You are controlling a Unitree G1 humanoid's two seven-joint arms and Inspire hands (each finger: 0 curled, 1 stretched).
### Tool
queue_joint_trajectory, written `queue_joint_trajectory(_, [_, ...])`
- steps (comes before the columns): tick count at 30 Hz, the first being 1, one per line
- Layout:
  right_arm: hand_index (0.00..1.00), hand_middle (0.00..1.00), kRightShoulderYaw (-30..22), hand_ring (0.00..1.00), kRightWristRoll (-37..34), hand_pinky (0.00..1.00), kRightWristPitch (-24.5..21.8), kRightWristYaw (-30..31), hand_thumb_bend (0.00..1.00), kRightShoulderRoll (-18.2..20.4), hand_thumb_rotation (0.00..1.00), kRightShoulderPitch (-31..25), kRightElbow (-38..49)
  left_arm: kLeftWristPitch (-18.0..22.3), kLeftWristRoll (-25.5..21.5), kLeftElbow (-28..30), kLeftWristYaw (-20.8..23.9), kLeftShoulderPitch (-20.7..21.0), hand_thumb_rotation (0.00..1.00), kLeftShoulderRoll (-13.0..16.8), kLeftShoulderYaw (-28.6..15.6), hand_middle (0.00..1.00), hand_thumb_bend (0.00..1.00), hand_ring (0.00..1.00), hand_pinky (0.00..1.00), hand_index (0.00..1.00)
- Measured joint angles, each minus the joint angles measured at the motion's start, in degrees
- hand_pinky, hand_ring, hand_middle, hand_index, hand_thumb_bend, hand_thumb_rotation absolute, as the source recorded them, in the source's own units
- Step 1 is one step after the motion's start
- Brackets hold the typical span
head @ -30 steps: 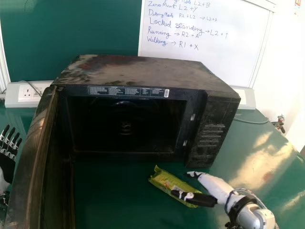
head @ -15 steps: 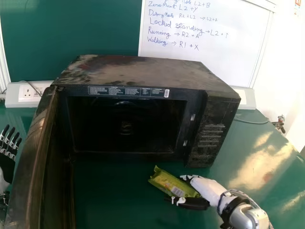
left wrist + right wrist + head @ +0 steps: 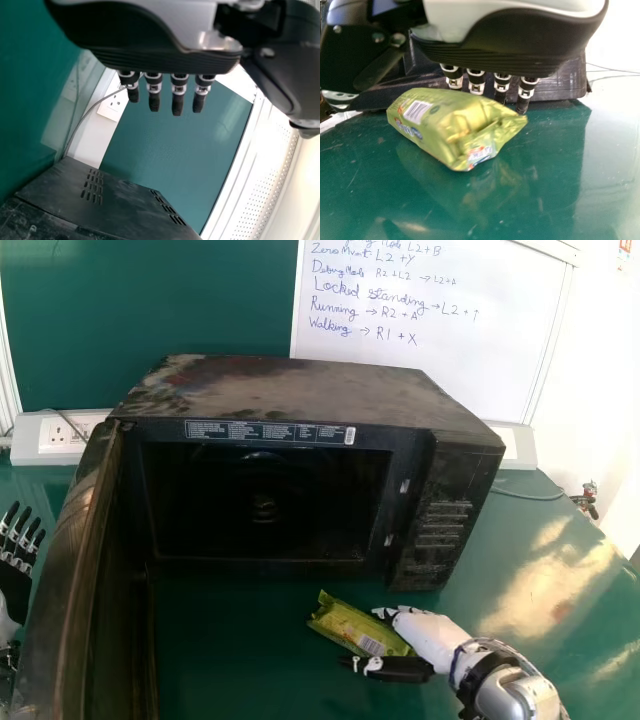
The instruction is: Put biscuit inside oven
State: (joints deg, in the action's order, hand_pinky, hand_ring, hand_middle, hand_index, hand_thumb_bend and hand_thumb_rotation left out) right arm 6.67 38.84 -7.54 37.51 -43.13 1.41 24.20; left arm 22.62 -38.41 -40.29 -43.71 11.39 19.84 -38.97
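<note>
My right hand [image 3: 428, 638] is low right of centre in the head view, fingers on the far side of the green biscuit packet [image 3: 350, 626] and thumb on its near side. In the right wrist view the packet [image 3: 445, 122] lies on the table beside my hand [image 3: 515, 45], whose fingers are straight, not curled round it. The black oven [image 3: 300, 395] stands behind the packet, its door [image 3: 85, 570] swung wide at the left. My left hand [image 3: 14, 580] is at the left edge, fingers straight; the left wrist view shows that hand [image 3: 155, 55] too.
The oven door stands between my left hand and the packet. Green table surface [image 3: 240, 650] lies in front of the oven, and more stretches to its right. A whiteboard [image 3: 430, 330] and wall sockets [image 3: 60, 435] are behind. A cable runs at the right rear.
My right hand has shifted leftward, and its thumb has moved from over the packet to its near side. The packet has slid slightly left. My left hand has kept still.
</note>
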Motion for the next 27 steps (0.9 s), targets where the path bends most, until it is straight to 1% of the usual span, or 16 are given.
queue_joint_trajectory(8, [0.98,0.93,0.4,0.97,1.0,0.97,-0.1,0.3,0.94,0.0,0.15,0.1,0.2,-0.1,0.0,0.8,0.6,-0.3,0.00,-0.2,0.0,0.82,0.00,0.79,1.00,0.98])
queue_joint_trajectory(14, [1.00,0.93,1.0,0.97,2.5,0.97,-0.6,0.9,0.90,0.1,0.08,0.3,0.3,-0.1,0.0,1.2,0.6,-0.5,0.00,-0.4,0.0,0.83,0.00,0.79,1.00,0.98])
queue_joint_trajectory(18, [1.00,0.93,2.2,0.96,5.2,0.96,-1.2,1.2,0.89,0.2,0.07,0.7,1.1,-0.1,0.0,1.3,0.6,-0.5,0.00,-0.4,0.0,0.82,0.00,0.79,1.00,0.98])
queue_joint_trajectory(21, [0.99,0.92,3.3,0.95,8.8,0.95,-1.1,0.5,0.91,0.5,0.07,0.9,1.6,-0.1,0.0,1.3,0.6,-0.5,0.00,-0.4,0.0,0.81,0.00,0.79,1.00,0.98])
queue_joint_trajectory(24, [0.99,0.92,4.9,0.95,13.9,0.94,-0.8,-1.7,0.92,1.3,0.08,0.9,1.6,-0.1,0.0,1.3,0.6,-0.5,0.00,-0.4,0.0,0.82,0.00,0.79,1.00,0.98])
queue_joint_trajectory(27, [0.99,0.93,6.1,0.96,17.4,0.95,0.3,-4.5,0.92,2.3,0.08,0.8,1.6,0.0,0.0,1.3,0.6,-0.5,0.00,-0.4,0.0,0.82,0.00,0.79,1.00,0.98])
